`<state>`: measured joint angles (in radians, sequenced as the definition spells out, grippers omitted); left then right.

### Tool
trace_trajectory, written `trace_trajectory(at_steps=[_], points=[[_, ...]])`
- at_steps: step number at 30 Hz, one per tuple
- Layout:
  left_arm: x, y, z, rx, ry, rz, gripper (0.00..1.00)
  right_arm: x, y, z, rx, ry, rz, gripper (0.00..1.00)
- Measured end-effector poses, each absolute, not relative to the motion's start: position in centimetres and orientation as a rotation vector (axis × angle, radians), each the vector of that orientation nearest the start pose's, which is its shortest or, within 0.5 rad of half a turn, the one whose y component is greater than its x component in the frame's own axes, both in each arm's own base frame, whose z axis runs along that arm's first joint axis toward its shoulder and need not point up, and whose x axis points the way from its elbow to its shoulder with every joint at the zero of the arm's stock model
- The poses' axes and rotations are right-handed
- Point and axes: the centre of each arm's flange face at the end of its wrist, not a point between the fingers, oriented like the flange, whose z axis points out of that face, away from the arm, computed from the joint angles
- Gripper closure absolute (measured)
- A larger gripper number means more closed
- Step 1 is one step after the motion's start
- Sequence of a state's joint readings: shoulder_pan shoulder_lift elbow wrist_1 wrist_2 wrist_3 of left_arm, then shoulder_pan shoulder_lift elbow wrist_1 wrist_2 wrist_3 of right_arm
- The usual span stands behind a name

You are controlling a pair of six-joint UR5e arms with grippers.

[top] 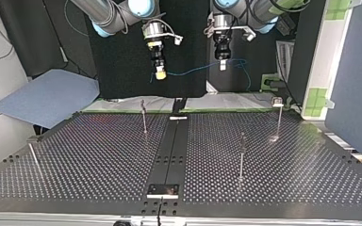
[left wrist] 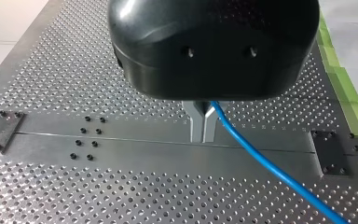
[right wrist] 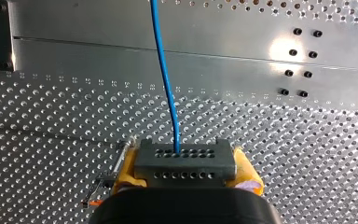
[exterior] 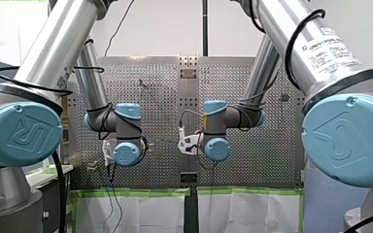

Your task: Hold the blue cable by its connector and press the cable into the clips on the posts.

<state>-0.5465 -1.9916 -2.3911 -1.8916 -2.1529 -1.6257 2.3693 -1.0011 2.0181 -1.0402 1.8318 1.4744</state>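
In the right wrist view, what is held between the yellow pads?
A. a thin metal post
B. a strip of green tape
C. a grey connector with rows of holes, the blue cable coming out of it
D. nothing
C: the yellow pads of my right gripper sit on both sides of the grey connector, and the blue cable leaves its holes.

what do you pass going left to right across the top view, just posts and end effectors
first post → second post → my right end effector, holding the connector → my left end effector, on the blue cable → third post → fourth post
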Motion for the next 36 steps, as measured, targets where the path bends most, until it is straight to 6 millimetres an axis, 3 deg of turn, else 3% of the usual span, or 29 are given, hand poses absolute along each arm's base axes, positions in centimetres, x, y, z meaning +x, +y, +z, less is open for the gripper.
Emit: trace_trajectory(at_steps=[5, 13, 27, 36], points=[[28.8, -26.7, 8.0, -0.074, 1.561, -0.02, 1.0, 45.7, -29.6, 8.8, 1.593, -0.813, 1.538, 1.0], [28.8, -26.7, 8.0, -0.075, 1.561, -0.019, 1.0, 45.3, -29.7, 7.0, 1.634, -0.833, 1.488, 1.0], [28.8, -26.6, 8.0, -0.074, 1.564, -0.016, 1.0, 45.2, -29.7, 6.9, 1.637, -0.834, 1.484, 1.0], [28.7, -24.9, 5.3, -0.012, 1.666, 0.114, 1.0, 45.2, -29.7, 6.9, 1.637, -0.834, 1.484, 1.0]])
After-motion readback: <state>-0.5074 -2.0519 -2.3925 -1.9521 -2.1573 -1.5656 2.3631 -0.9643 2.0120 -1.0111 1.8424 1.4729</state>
